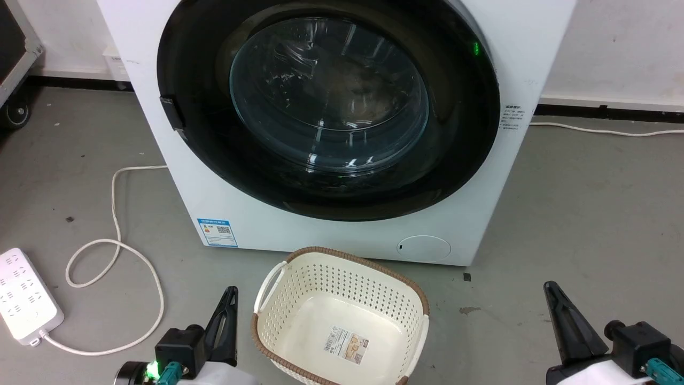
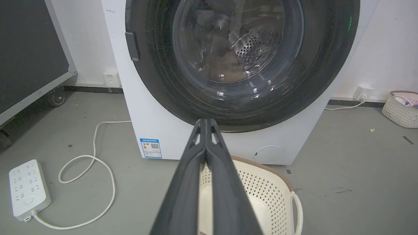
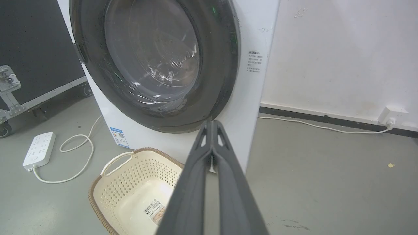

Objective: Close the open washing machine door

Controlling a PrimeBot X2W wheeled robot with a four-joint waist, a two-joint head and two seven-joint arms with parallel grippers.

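The washing machine door [image 1: 328,96] is a big round door with a wide glossy black rim and a bulging clear glass bowl. It lies flat against the front of the white machine [image 1: 342,230], and its dark handle [image 1: 172,113] sits on the rim's left side. The steel drum shows through the glass of the door [image 2: 238,49]. My left gripper [image 1: 228,299] is shut and empty, low at the left, well short of the door. My right gripper [image 1: 553,294] is shut and empty at the lower right. In each wrist view the fingertips [image 2: 206,122] [image 3: 212,123] press together below the door [image 3: 153,55].
A cream perforated basket [image 1: 342,283] with a brown rim stands on the grey floor between my grippers, just in front of the machine. A white power strip [image 1: 24,294] and its looped cable [image 1: 115,214] lie at the left. A black wheeled case [image 2: 29,55] stands far left.
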